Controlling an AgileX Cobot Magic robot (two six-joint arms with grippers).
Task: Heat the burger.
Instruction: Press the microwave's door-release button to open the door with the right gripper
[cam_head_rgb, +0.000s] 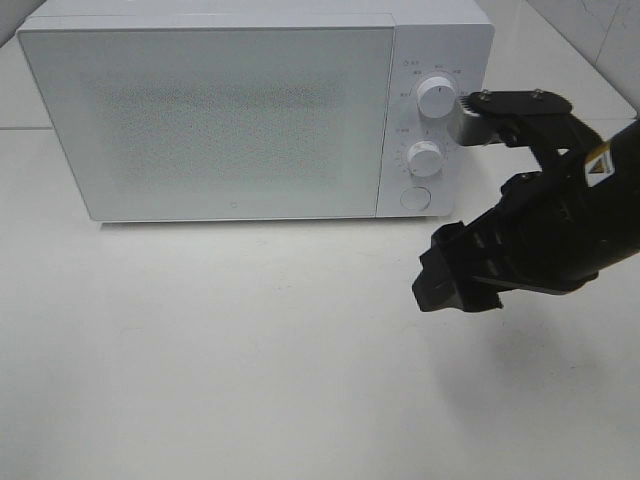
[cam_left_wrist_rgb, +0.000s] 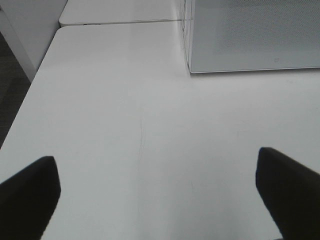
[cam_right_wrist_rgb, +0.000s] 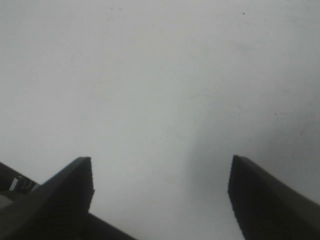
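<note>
we find the burger in no view, so we judge it may sit behind the shut door of the microwave (cam_head_rgb: 210, 110) just beyond our right gripper (cam_head_rgb: 450, 278), whose jaws gape empty near the dials (cam_head_rgb: 436, 97), as the left gripper (cam_left_wrist_rgb: 157, 185) gapes empty over the table (cam_left_wrist_rgb: 125, 125); starting the heat seems left.

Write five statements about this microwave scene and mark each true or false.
1. The microwave has its door shut. True.
2. The burger sits on the table in front of the microwave. False: no burger shows in any view.
3. The right gripper has open jaws with nothing between them. True.
4. The right gripper is clamped on the upper knob. False: it hangs over the table, clear of that knob.
5. The left gripper holds a plate. False: its jaws are open and empty.
</note>
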